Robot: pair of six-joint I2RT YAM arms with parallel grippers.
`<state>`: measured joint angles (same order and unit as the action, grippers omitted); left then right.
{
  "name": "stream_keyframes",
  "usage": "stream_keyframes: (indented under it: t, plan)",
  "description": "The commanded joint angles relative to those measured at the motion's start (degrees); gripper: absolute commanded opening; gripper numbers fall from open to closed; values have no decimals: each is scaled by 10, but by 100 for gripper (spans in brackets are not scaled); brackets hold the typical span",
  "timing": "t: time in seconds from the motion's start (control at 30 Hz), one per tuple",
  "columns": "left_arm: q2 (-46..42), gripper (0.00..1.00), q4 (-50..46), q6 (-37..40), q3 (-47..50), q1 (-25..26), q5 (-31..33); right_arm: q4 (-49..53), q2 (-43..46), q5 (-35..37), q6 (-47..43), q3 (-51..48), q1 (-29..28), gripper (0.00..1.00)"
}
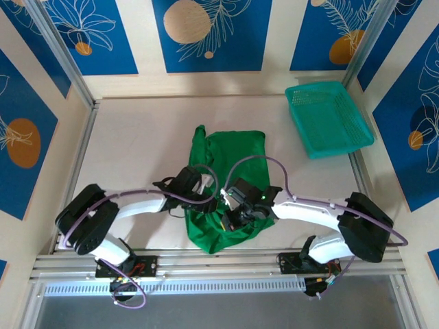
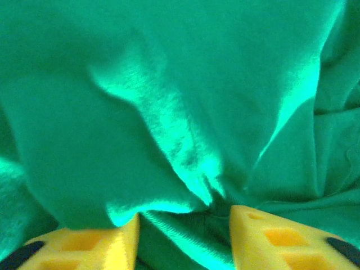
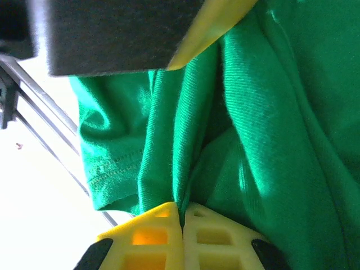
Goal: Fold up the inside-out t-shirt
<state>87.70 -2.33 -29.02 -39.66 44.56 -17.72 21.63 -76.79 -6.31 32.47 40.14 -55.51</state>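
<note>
Blue wall panels [image 1: 206, 34] with pale leaf prints and orange discs surround a matte off-white table [image 1: 137, 137] edged by aluminium rail [image 1: 206, 264].

Inside-out t-shirt [image 1: 233, 154]: bright green knit, soft and creased, lying in a bunched, roughly rectangular heap at table centre, with a narrow lobe sticking out at 11 o'clock.

Teal plastic mesh basket [image 1: 329, 120]: rectangular with flared walls, at 2 o'clock of the shirt, well apart.

Left gripper [image 1: 199, 184] is on the shirt's 8 o'clock edge. In the left wrist view its yellow fingers [image 2: 90, 242] stand apart and a ribbed fold fills the gap; pressure cannot be told.

Right gripper [image 1: 233, 214] is at 6 o'clock. Its fingers [image 3: 152, 230] are together, pinching a thin vertical pleat of cloth [image 3: 270, 140]. A stitched hem shows at its 9 o'clock.
</note>
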Motion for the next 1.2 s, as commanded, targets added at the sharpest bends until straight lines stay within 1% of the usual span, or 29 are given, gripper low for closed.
stream_keyframes:
  t: [0.0, 0.07, 0.1, 0.17, 0.23, 0.3, 0.37, 0.4, 0.43, 0.47, 0.5, 0.53, 0.57, 0.6, 0.63, 0.67, 0.73, 0.77, 0.8, 0.83, 0.87, 0.9, 0.97, 1.03, 1.1, 1.17]
  plan:
    - [7, 26, 1, 26, -35, -6, -34, -51, 81, -31, -72, -15, 0, 0]
    - [6, 6, -1, 20, -56, -14, -64, -52, 124, -25, -136, -8, -4, 0]
    - [1, 0, -3, 11, -67, -20, -78, -47, 144, -17, -170, 0, -7, 0]
    - [-16, 0, 8, -13, -80, -27, -92, -39, 173, -19, -239, 6, -13, 0]
    - [-34, 0, 46, -46, -81, -34, -113, -42, 192, -17, -297, -8, -27, 0]
    - [-43, 0, 82, -82, -77, -43, -137, -67, 195, -21, -313, -39, -42, 5]
    - [-53, 0, 127, -122, -56, -51, -153, -97, 172, -25, -305, -68, -68, 7]
    - [-56, 0, 161, -144, -37, -54, -157, -111, 146, -20, -298, -77, -85, 9]
    - [-56, 0, 195, -159, -17, -56, -162, -123, 115, -11, -284, -81, -99, 14]
    - [-53, 0, 219, -165, -2, -57, -166, -132, 86, -11, -270, -84, -107, 21]
    - [-47, 0, 228, -165, 9, -58, -169, -144, 59, -25, -250, -85, -107, 28]
    - [-42, 2, 221, -159, 17, -59, -171, -161, 43, -44, -231, -88, -103, 33]
    - [-41, 8, 210, -151, 21, -59, -172, -175, 39, -53, -210, -93, -97, 37]
    - [-44, 18, 197, -143, 29, -59, -170, -188, 45, -64, -190, -96, -89, 40]
    - [-51, 23, 181, -135, 41, -58, -164, -190, 62, -75, -175, -98, -77, 42]
    - [-61, 26, 164, -124, 48, -58, -157, -180, 83, -85, -169, -96, -65, 43]
    - [-89, 32, 99, -89, 52, -59, -133, -146, 143, -101, -160, -90, -26, 46]
    - [-102, 34, 64, -74, 48, -59, -126, -127, 167, -104, -149, -85, -4, 49]
    - [-118, 37, 30, -59, 47, -58, -120, -106, 189, -100, -132, -80, 25, 55]
    - [-135, 39, 2, -53, 49, -59, -113, -88, 205, -91, -112, -75, 53, 58]
    - [-150, 40, -10, -53, 54, -59, -109, -77, 212, -90, -101, -72, 74, 59]
    - [-166, 41, -19, -54, 64, -59, -107, -69, 209, -94, -100, -67, 93, 58]
    - [-192, 42, -26, -62, 78, -58, -110, -58, 180, -95, -97, -54, 109, 55]
    - [-216, 44, -35, -75, 91, -53, -114, -59, 135, -95, -78, -37, 107, 50]
    - [-235, 45, -32, -92, 107, -42, -109, -72, 93, -105, -58, -24, 98, 48]
    - [-238, 46, -13, -103, 124, -31, -109, -89, 58, -87, -51, -18, 80, 47]
